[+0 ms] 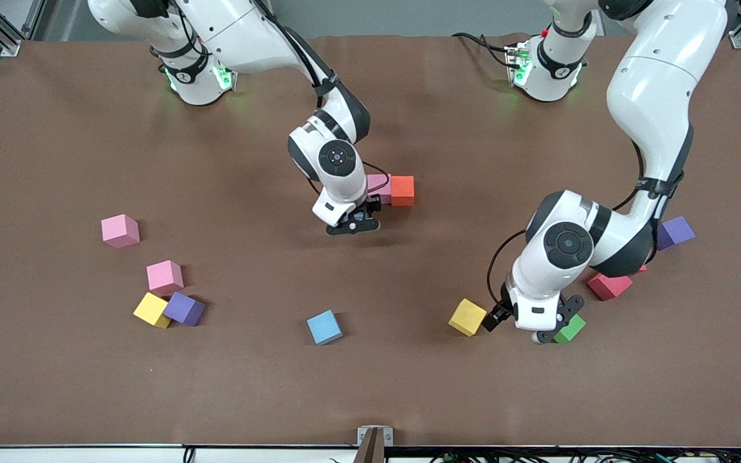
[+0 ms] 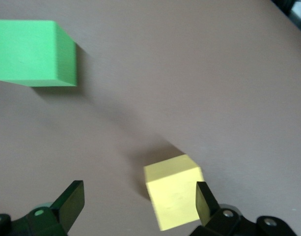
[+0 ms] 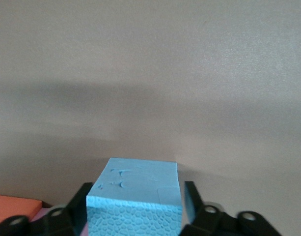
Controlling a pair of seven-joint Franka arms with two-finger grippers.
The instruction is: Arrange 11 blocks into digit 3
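right gripper point(image 1: 353, 225) at frame centre, jaws flanking a light blue block point(image 3: 133, 196) beside the pink block point(image 1: 377, 187) + orange block point(image 1: 402, 190); can't tell if it's let go. best move: lift straight up, don't nudge the row. left gripper point(image 1: 554, 328) lower right, wide open, empty, hovering btwn yellow block point(image 1: 467, 316) and green block point(image 1: 570, 328).

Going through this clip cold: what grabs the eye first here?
Mid-table, the right gripper straddles a light blue block beside a pink block and orange block, the start of the figure. Toward the left arm's end, the left gripper hangs open by a yellow block and green block.
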